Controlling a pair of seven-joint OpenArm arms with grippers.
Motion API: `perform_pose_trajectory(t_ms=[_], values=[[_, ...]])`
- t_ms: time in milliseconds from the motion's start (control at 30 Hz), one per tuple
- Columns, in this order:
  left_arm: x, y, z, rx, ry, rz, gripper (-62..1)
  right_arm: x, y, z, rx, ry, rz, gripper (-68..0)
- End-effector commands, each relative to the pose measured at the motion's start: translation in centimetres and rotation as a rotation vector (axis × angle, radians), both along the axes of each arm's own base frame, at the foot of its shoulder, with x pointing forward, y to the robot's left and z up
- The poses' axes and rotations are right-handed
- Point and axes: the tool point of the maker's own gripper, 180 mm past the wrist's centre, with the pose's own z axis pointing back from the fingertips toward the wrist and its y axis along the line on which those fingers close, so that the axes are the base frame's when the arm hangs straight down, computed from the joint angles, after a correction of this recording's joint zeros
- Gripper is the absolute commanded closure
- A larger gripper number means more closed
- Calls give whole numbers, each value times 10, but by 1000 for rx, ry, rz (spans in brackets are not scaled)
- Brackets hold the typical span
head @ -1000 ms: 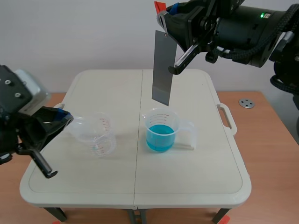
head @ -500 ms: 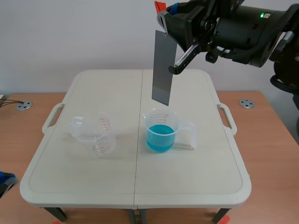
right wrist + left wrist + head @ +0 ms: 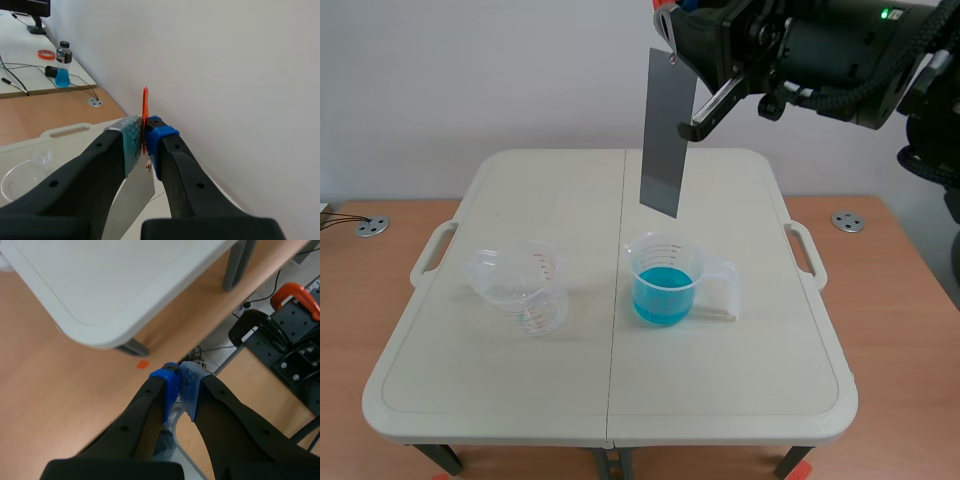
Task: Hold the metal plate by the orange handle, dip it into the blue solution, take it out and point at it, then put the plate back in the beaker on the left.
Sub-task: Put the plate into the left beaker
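A grey metal plate [image 3: 666,130] hangs upright in the air, its lower edge a short way above the beaker of blue solution [image 3: 663,279]. My right gripper [image 3: 669,22] is shut on the plate's orange handle [image 3: 145,119] at the top; the plate [image 3: 131,202] drops away below the fingers. An empty clear beaker [image 3: 523,284] stands on the left half of the white table [image 3: 610,400]. My left gripper [image 3: 178,381] is shut on nothing, off the table above the wooden desk top, and out of the scene view.
The table's corner [image 3: 95,305] lies ahead of the left gripper, with black equipment and an orange clamp [image 3: 295,292] to one side. A round metal disc [image 3: 847,221] sits on the wood at right, another disc [image 3: 370,226] at left.
The left arm has withdrawn from the table's left side and left the scene view. The right gripper has lifted the plate slightly higher above the blue beaker.
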Motion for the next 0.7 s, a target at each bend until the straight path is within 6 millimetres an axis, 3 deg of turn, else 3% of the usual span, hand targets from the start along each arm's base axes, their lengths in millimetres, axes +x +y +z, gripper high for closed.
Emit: perform_pose_trajectory(t_ms=[0,333,667], values=[[-5,-3,-4,-28,5,10,-19,-2,4,21,38,-53,20,-15],[-56,-18,-49,-90,162,24,-19,5,16,41,81,-75,16,-15],[-95,-57,-88,-160,282,40,-19,3,44,58,90,-88,66,-15]])
